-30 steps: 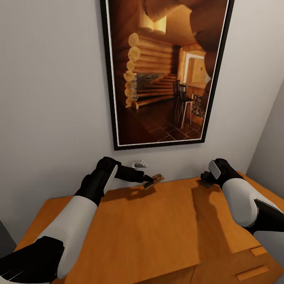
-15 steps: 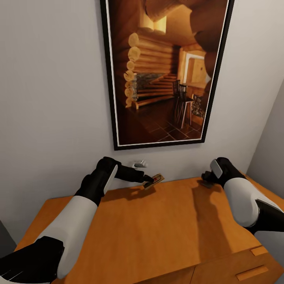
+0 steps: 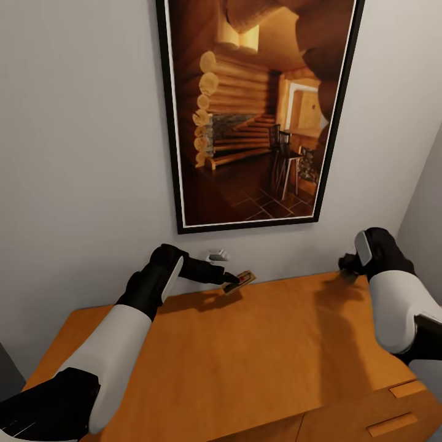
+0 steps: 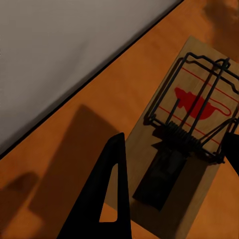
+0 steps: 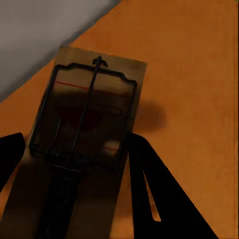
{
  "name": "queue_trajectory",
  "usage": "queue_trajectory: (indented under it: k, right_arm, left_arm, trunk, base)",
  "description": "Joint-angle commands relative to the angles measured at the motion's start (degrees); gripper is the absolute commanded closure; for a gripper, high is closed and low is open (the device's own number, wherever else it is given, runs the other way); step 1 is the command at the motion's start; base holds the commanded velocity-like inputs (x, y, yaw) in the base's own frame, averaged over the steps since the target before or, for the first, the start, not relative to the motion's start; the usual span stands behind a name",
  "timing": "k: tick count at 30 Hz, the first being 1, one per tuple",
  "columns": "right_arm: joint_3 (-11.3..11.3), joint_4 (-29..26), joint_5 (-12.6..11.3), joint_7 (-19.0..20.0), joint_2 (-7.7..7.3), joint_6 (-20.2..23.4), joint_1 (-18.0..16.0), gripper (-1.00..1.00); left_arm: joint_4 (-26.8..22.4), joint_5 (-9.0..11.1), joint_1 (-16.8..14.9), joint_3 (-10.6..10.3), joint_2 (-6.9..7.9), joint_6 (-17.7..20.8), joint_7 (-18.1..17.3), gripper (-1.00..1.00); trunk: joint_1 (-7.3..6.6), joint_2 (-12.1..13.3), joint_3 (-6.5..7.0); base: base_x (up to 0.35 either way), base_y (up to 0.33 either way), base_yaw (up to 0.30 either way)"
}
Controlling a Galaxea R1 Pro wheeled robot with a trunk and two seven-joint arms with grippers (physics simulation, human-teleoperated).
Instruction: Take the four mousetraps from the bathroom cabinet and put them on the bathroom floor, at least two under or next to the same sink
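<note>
left tool (image 4: 172, 189) grips flat wooden mousetrap (image 4: 191, 134) | right tool (image 5: 72, 169) grips second mousetrap (image 5: 84, 134)

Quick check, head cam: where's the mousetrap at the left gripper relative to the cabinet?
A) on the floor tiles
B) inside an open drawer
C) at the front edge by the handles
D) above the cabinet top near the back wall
D: the mousetrap sits at the left gripper above the cabinet top, close to the wall.

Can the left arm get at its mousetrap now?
Probably yes. The mousetrap sits between the left gripper fingers above the cabinet top, near the wall, and nothing blocks it.
</note>
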Motion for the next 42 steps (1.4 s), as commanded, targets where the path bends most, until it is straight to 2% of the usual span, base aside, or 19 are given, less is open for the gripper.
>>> queue_trajectory:
  k: [1, 9, 15, 22, 35, 36, 42]
  right_arm:
    - [-0.21, -0.60, 0.04, 0.17, -0.46, 0.23, -0.06, 1.00]
    - [-0.12, -1.65, 0.01, 0.23, -1.75, 0.23, -0.06, 1.00]
    - [-0.08, -3.76, 0.01, 0.27, -1.88, 0.23, -0.06, 1.00]
    - [-0.04, -7.35, -0.02, 0.42, -1.51, 0.23, -0.06, 1.00]
    - [-0.17, -7.77, -0.08, 0.62, -0.71, 0.23, -0.06, 1.00]
    - [-0.18, -7.69, -0.08, 2.27, -0.65, 0.23, -0.06, 1.00]
    - [-0.17, -7.65, -0.08, 4.53, -0.02, 0.23, 0.00, 1.00]
  left_arm:
    - [-0.04, -0.45, -0.04, 0.03, -0.02, 0.21, -0.40, 1.00]
    - [-0.03, -0.45, -0.05, 0.03, 0.04, 0.21, -0.22, 1.00]
    - [-0.13, -0.45, -0.08, 0.03, 0.16, 0.21, 0.00, 1.00]
    - [-0.12, -0.45, -0.12, 0.03, 0.32, 0.21, 0.05, 1.00]
    - [-0.19, -0.45, -0.12, -0.04, 0.34, 0.21, 0.06, 1.00]
    - [-0.23, -0.49, -0.11, -0.06, 0.33, 0.21, 0.10, 1.00]
    - [-0.43, -0.55, -0.12, 0.04, 0.41, 0.24, 0.11, 1.00]
  trunk:
    - [0.00, -0.04, -0.07]
    - [0.00, -0.04, -0.07]
    - [0.00, -0.04, -0.07]
    - [0.00, -0.04, -0.07]
    - [0.00, -0.04, -0.07]
    - [0.00, -0.04, -0.07]
    - [0.00, -0.04, -0.07]
  base:
    - [0.000, 0.000, 0.000]
    - [0.000, 0.000, 0.000]
    - [-0.042, 0.000, 0.000]
    - [-0.278, 0.000, 0.000]
    - [-0.339, 0.000, 0.000]
    - [-0.342, 0.000, 0.000]
    - [-0.341, 0.000, 0.000]
